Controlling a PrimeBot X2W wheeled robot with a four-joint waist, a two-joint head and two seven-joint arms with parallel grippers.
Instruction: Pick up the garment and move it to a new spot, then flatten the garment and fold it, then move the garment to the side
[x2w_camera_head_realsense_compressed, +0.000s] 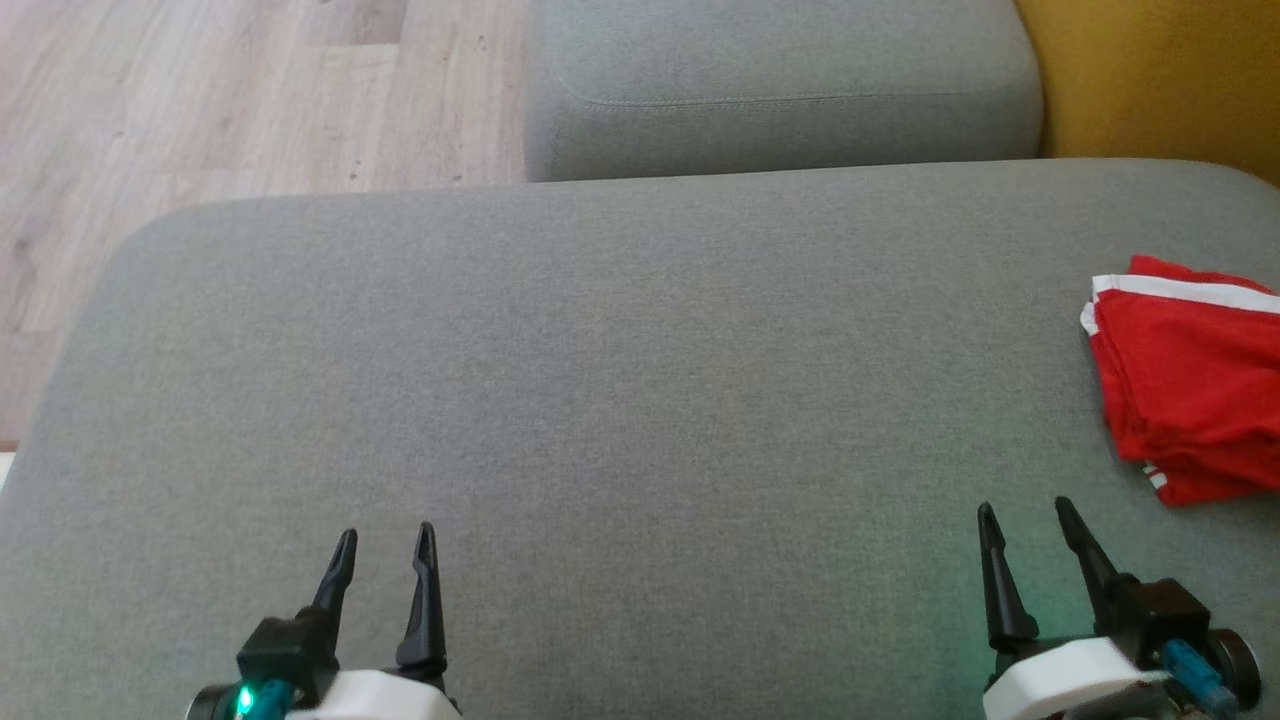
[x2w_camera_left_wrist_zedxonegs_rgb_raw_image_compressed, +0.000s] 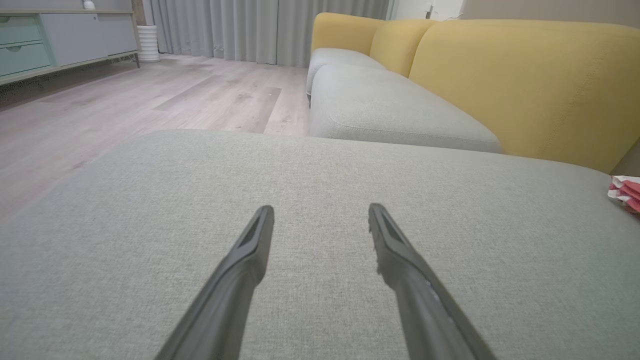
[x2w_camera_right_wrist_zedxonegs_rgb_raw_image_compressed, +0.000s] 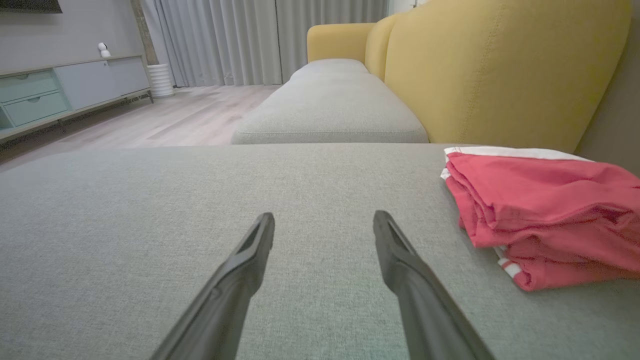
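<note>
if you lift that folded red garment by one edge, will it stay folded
Probably not: the garment looks like thin, soft cloth in loose layers, so it would likely droop and unfold. It seems light. On the grey cushion a push would more likely bunch the layers than slide the stack.

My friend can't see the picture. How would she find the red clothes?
Look at the big grey cushion beside the yellow sofa back. Near its right edge lies a folded garment. It is the one bright red thing there, with white stripes.
</note>
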